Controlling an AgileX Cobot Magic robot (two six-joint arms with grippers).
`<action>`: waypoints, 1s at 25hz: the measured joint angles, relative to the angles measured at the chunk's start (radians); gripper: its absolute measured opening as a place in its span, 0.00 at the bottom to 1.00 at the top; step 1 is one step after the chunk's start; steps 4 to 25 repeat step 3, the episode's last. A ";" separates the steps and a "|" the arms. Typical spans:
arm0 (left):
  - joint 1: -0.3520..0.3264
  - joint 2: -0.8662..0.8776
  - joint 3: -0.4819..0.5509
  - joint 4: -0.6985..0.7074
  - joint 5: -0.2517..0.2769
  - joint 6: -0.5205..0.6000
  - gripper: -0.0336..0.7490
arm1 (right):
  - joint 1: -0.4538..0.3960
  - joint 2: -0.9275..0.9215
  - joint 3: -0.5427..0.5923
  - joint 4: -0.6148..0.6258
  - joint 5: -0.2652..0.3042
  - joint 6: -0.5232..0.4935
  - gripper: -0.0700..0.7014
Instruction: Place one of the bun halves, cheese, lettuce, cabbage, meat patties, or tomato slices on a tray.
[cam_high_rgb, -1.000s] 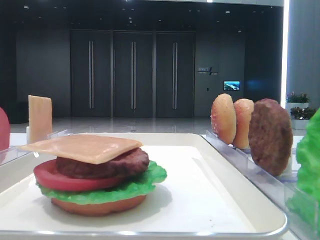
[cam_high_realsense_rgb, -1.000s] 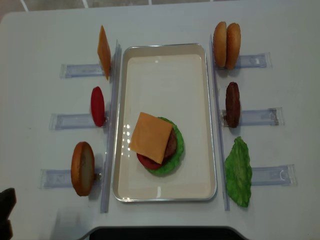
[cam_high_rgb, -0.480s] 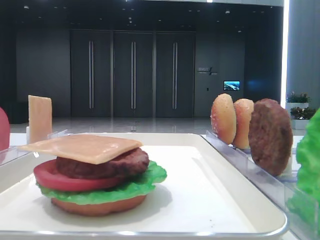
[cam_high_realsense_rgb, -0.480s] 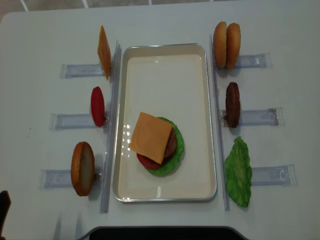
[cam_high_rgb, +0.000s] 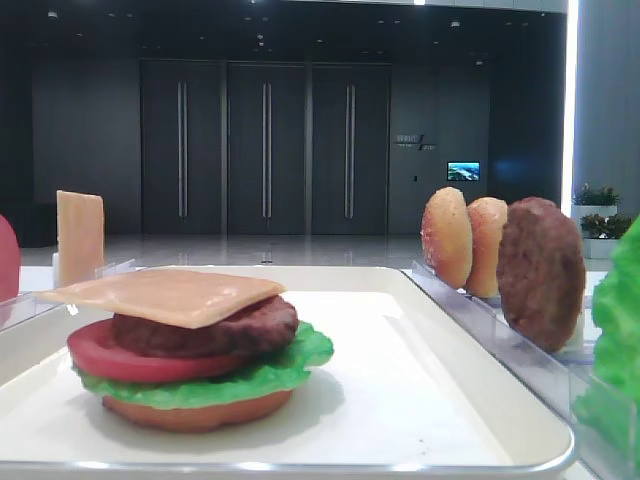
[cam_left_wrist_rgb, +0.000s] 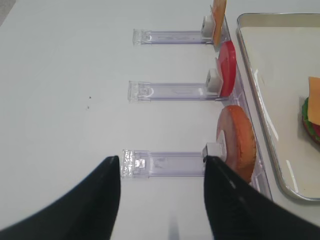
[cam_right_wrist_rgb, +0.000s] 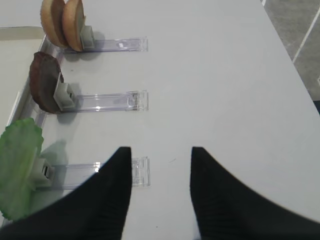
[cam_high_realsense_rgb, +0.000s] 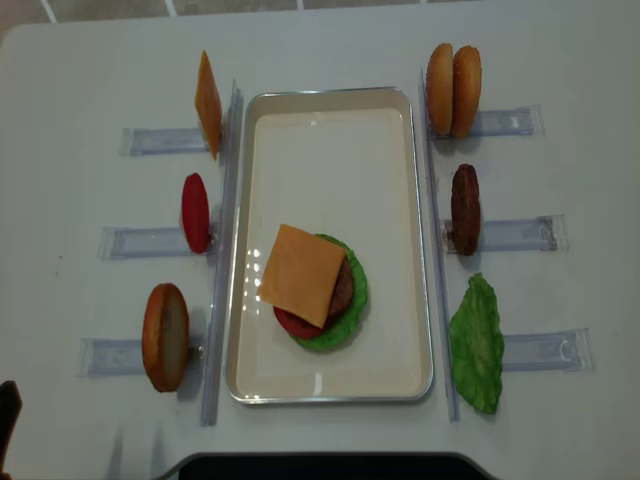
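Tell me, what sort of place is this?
Probably a demo table in a large building lobby: tall dark double doors, a small lit wall screen, and model burger parts around a white rectangular tray.

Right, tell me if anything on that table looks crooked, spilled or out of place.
Only small things. On the tray, the cheese sits turned at an angle on the stack and overhangs its left side. The stack lies toward the tray's near end, not its centre. Nothing looks spilled or damaged.

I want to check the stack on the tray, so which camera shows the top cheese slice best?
The overhead realsense view: the cheese shows whole, covering the patty. The low exterior view shows it edge-on; the left wrist catches only a corner; the right wrist misses it.
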 joint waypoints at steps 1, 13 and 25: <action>0.000 0.000 0.000 0.000 0.000 0.000 0.56 | 0.000 0.000 0.000 0.000 0.000 0.000 0.45; 0.000 0.000 0.000 0.000 0.000 0.000 0.56 | 0.000 0.000 0.000 0.000 0.000 0.000 0.45; 0.000 0.000 0.000 0.000 0.000 0.000 0.56 | 0.000 0.000 0.000 0.000 0.000 0.000 0.45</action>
